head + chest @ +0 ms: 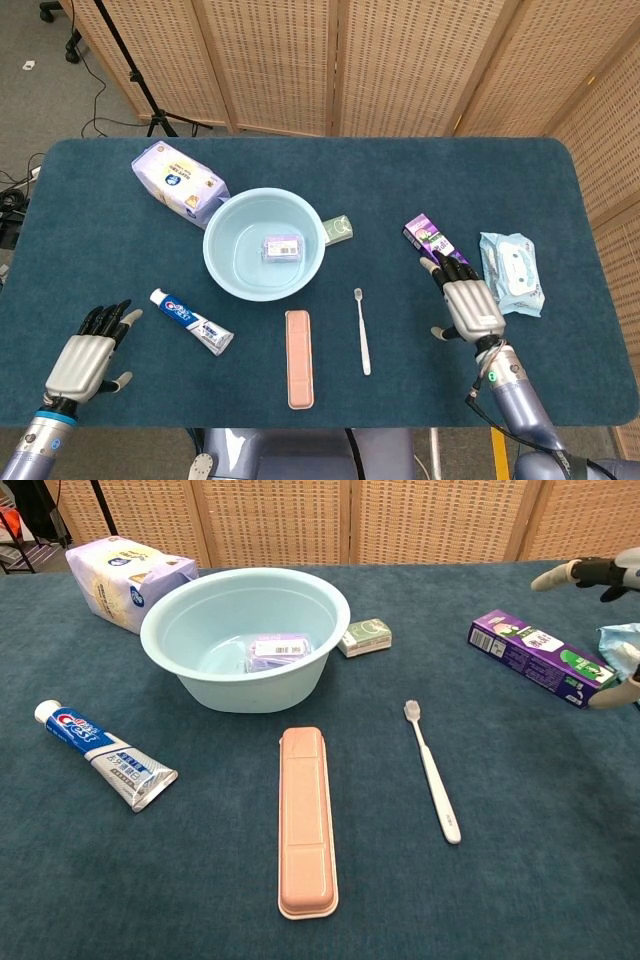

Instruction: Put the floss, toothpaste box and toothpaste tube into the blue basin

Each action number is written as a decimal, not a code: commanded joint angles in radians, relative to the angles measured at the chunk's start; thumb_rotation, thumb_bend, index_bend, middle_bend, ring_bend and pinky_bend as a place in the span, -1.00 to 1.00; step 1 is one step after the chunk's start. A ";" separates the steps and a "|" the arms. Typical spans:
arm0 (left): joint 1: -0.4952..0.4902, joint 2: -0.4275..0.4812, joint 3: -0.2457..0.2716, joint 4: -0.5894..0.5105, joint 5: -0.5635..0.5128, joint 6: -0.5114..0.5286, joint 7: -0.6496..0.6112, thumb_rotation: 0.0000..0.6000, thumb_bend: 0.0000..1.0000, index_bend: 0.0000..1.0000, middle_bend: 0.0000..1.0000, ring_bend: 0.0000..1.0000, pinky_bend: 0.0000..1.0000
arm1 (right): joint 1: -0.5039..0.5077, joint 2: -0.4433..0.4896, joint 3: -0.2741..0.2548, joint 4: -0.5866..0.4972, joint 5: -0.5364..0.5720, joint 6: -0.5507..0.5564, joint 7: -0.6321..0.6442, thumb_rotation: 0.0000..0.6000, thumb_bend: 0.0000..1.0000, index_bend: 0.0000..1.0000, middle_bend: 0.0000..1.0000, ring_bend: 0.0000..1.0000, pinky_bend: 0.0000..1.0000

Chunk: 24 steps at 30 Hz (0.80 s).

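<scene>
The blue basin (238,262) (250,690) stands left of centre, and a small purple floss box (282,247) (278,650) lies inside it. A purple toothpaste box (425,234) (535,655) lies flat to the basin's right. My right hand (470,306) (600,573) hovers open at the box's near end, fingertips over it, gripping nothing. In the chest view only its fingertips show at the right edge. The toothpaste tube (191,321) (105,753) lies in front of the basin on the left. My left hand (88,355) is open near the front left edge, apart from the tube.
A tissue pack (178,182) (125,570) lies behind the basin, and a small green box (338,228) (365,637) touches its right side. A pink case (299,358) (306,820) and a toothbrush (362,330) (432,770) lie at the front centre. Wet wipes (511,272) sit at the right.
</scene>
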State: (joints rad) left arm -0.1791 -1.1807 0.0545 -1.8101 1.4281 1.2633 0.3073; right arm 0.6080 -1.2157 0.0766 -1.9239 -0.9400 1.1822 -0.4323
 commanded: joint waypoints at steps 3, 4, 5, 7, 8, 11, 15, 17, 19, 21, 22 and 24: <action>-0.006 -0.006 -0.002 0.008 -0.017 -0.016 0.001 1.00 -0.58 -1.00 -1.00 -1.00 -1.00 | 0.115 -0.010 0.085 0.099 0.217 -0.128 -0.097 1.00 -0.89 -0.89 -1.00 -1.00 -0.87; -0.008 -0.008 -0.001 0.011 -0.021 -0.021 0.002 1.00 -0.58 -1.00 -1.00 -1.00 -1.00 | 0.130 -0.015 0.092 0.116 0.246 -0.141 -0.109 1.00 -0.89 -0.89 -1.00 -1.00 -0.87; -0.009 -0.009 -0.001 0.012 -0.024 -0.024 0.002 1.00 -0.58 -1.00 -1.00 -1.00 -1.00 | 0.141 -0.020 0.097 0.132 0.266 -0.151 -0.117 1.00 -0.89 -0.89 -1.00 -1.00 -0.87; -0.012 -0.012 -0.001 0.015 -0.032 -0.032 0.004 1.00 -0.58 -1.00 -1.00 -1.00 -1.00 | 0.173 -0.036 0.107 0.179 0.323 -0.179 -0.143 1.00 -0.89 -0.89 -1.00 -1.00 -0.87; -0.013 -0.014 -0.001 0.016 -0.035 -0.035 0.005 1.00 -0.58 -1.00 -1.00 -1.00 -1.00 | 0.189 -0.044 0.111 0.204 0.350 -0.192 -0.154 1.00 -0.89 -0.89 -1.00 -1.00 -0.87; -0.017 -0.019 0.000 0.020 -0.046 -0.047 0.006 1.00 -0.57 -1.00 -1.00 -1.00 -1.00 | 0.251 -0.073 0.129 0.318 0.461 -0.245 -0.199 1.00 -0.89 -0.89 -1.00 -1.00 -0.87; -0.022 -0.022 -0.001 0.024 -0.055 -0.056 0.006 1.00 -0.57 -1.00 -1.00 -1.00 -1.00 | 0.311 -0.099 0.128 0.405 0.574 -0.288 -0.254 1.00 -0.89 -0.89 -1.00 -1.00 -0.87; -0.024 -0.024 -0.001 0.025 -0.058 -0.060 0.007 1.00 -0.57 -1.00 -1.00 -1.00 -1.00 | 0.335 -0.108 0.118 0.435 0.624 -0.304 -0.281 1.00 -0.89 -0.89 -1.00 -1.00 -0.87; -0.025 -0.025 0.000 0.024 -0.059 -0.061 0.008 1.00 -0.57 -1.00 -1.00 -1.00 -1.00 | 0.350 -0.115 0.110 0.455 0.659 -0.311 -0.300 1.00 -0.89 -0.89 -1.00 -1.00 -0.87; -0.026 -0.025 0.001 0.022 -0.058 -0.061 0.007 1.00 -0.57 -1.00 -1.00 -1.00 -1.00 | 0.366 -0.121 0.101 0.472 0.701 -0.315 -0.320 1.00 -0.89 -0.89 -1.00 -1.00 -0.87; -0.027 -0.025 0.001 0.021 -0.058 -0.062 0.007 1.00 -0.57 -1.00 -1.00 -1.00 -1.00 | 0.373 -0.122 0.097 0.477 0.722 -0.317 -0.330 1.00 -0.89 -0.89 -1.00 -1.00 -0.87; -0.028 -0.025 0.003 0.020 -0.058 -0.065 0.005 1.00 -0.57 -1.00 -1.00 -1.00 -1.00 | 0.387 -0.123 0.088 0.484 0.768 -0.317 -0.353 1.00 -0.89 -0.89 -1.00 -1.00 -0.87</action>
State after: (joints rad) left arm -0.2072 -1.2057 0.0568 -1.7902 1.3700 1.1986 0.3128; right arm 0.9730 -1.3313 0.1772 -1.4549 -0.2148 0.8727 -0.7559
